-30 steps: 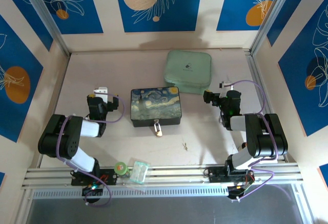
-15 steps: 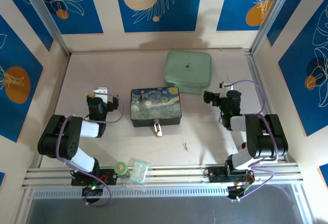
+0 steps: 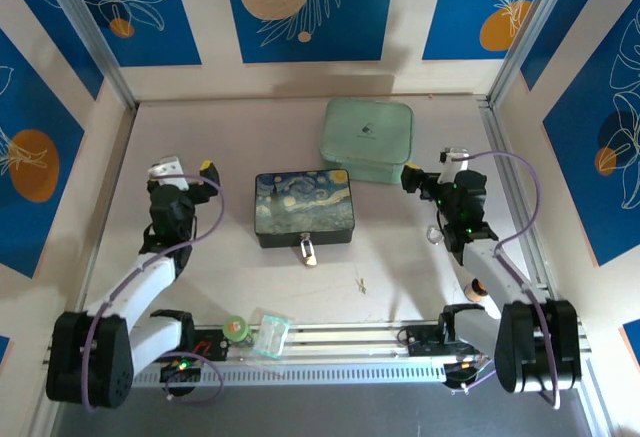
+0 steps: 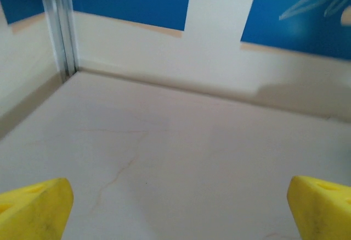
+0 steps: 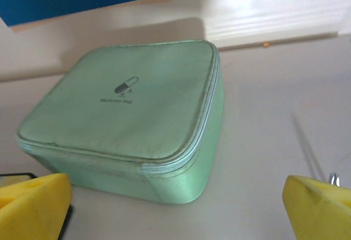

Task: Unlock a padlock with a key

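The left gripper and right gripper both gape empty. The small brass-gold padlock with its silvery shackle lies between them, outside either gap, against the painted box. The tiny thin grey metal key, nearer the right jaws, lies flush on the smooth table and may skid from the blunt yellow pads.

Tally on the surface: one painted box, one mint-green zip case, one brass padlock, one tiny key, one small green round item, and one clear packet.
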Robot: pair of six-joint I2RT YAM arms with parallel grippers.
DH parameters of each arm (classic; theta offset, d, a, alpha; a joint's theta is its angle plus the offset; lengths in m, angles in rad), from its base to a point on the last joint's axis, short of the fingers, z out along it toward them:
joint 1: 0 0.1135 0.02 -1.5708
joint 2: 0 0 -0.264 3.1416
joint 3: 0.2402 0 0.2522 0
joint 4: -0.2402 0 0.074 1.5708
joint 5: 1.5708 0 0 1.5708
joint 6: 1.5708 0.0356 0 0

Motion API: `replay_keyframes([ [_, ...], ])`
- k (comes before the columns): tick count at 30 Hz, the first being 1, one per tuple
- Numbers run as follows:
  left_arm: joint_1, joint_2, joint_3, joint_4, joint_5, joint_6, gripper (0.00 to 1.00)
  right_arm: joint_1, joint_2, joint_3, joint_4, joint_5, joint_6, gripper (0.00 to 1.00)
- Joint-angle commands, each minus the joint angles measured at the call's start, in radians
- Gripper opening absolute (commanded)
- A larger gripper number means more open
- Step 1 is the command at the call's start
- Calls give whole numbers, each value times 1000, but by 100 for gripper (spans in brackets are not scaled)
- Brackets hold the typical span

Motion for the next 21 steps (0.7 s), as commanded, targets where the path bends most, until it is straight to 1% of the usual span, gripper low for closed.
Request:
replay_keyframes([
  [1, 11, -62, 5, -126, 92, -303, 99, -15, -41, 96, -255, -83, 195, 99],
  [3, 10, -80, 27, -193, 184, -398, 99, -21, -29, 142, -344, -190, 204, 99],
  [5, 0, -81, 64, -302, 261, -474, 99, -9, -27, 168, -402, -273, 201, 99],
  [6, -12, -81, 81, -340, 309, -486, 99, 5, -28, 179, -443, -287, 196, 99],
  [7, -34, -82, 98, -377, 332, -487, 99, 22, -30, 189, -484, -281, 194, 99],
  [9, -109, -81, 164, -534, 293, -479, 99, 65, -32, 206, -574, -233, 202, 99],
  [11, -198, -69, 236, -664, 237, -440, 99, 95, -31, 212, -634, -221, 209, 99],
  [13, -281, -45, 292, -749, 189, -433, 99, 129, -29, 215, -681, -198, 221, 99],
  [15, -356, -15, 321, -763, 199, -467, 100, 170, -27, 213, -719, -181, 237, 99],
  [17, -426, 12, 330, -732, 212, -489, 100, 223, -28, 211, -752, -160, 245, 99],
  [21, -575, 79, 366, -738, 172, -528, 99, 352, -29, 192, -807, -106, 289, 100],
])
